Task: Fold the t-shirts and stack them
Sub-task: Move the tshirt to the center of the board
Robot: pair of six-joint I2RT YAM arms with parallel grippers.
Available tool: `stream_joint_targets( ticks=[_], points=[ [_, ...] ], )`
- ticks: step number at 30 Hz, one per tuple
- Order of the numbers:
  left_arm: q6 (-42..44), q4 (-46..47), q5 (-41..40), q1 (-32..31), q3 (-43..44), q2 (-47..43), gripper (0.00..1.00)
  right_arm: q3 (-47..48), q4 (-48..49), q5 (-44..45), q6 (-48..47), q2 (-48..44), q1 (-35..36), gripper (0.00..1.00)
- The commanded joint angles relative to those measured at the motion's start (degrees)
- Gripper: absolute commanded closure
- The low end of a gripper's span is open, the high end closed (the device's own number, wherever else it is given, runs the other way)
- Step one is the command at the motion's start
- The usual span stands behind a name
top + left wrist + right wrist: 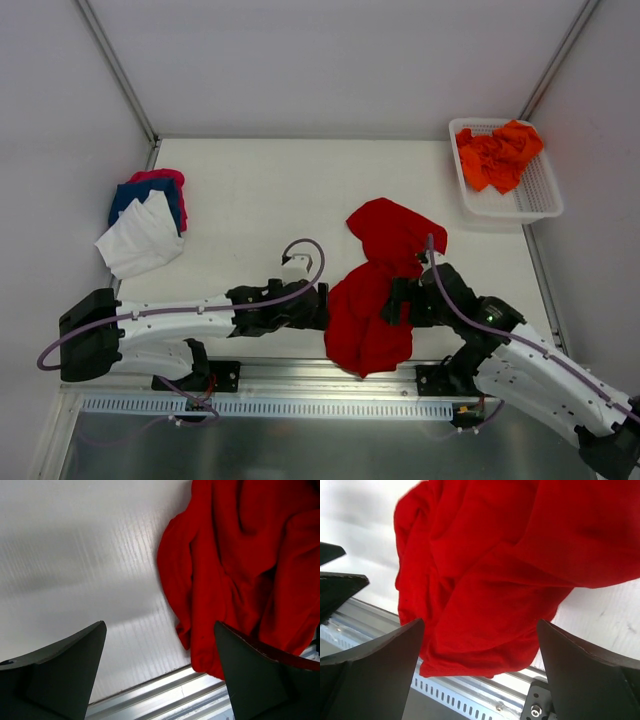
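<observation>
White table [260,190], pale walls [330,60], red t-shirt [375,290]

basket [540,197]: white mesh, far right corner | table [260,190]: white | rail [300,408]: metal, near edge

Left gripper [159,625] jaws wide apart over white table [75,555]; crumpled red t-shirt [240,565] at right, reaching metal rail [150,695].

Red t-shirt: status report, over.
Left gripper, right gripper open, flanking it. Red t-shirt crumpled, unfolded, draping over near table edge. Shirt pile and basket well clear.
</observation>
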Motion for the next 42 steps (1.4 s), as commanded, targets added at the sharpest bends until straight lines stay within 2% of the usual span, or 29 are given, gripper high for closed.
stream_joint_targets(
  ticks=[1,4,6,10,19,29,35,42],
  points=[
    [-2.58,4.27,2.79,-0.42,-2.63,-3.94,0.10,-0.83,5.82,6.84,6.54,3.31,5.87,0.01],
    [-2.84,8.75,6.03,-0.42,-4.83,-5.79,0.09,-0.22,6.88,12.03,9.62,9.63,14.81,0.01],
    [-3.10,11.55,7.53,-0.51,-6.15,-5.97,0.10,1.36,7.05,15.88,11.81,13.84,18.35,0.01],
    [-3.19,13.07,5.97,-2.88,-6.95,-5.88,0.10,4.18,6.53,20.12,14.28,18.69,25.12,0.00],
    [-3.27,12.28,4.37,-5.25,-6.51,-8.87,0.07,8.92,3.37,23.82,14.37,22.39,27.85,0.00],
    [-4.07,14.38,3.67,-11.31,-2.91,-4.39,0.06,8.93,-5.42,29.35,21.83,19.31,33.30,0.00],
    [-4.86,14.91,3.15,-13.78,-1.58,-1.14,0.06,9.01,-5.69,29.97,25.00,22.21,36.64,0.00],
    [-5.30,14.74,2.00,-13.96,-3.34,-3.06,0.06,9.45,-3.14,28.48,24.48,26.69,37.09,0.00]
  ],
)
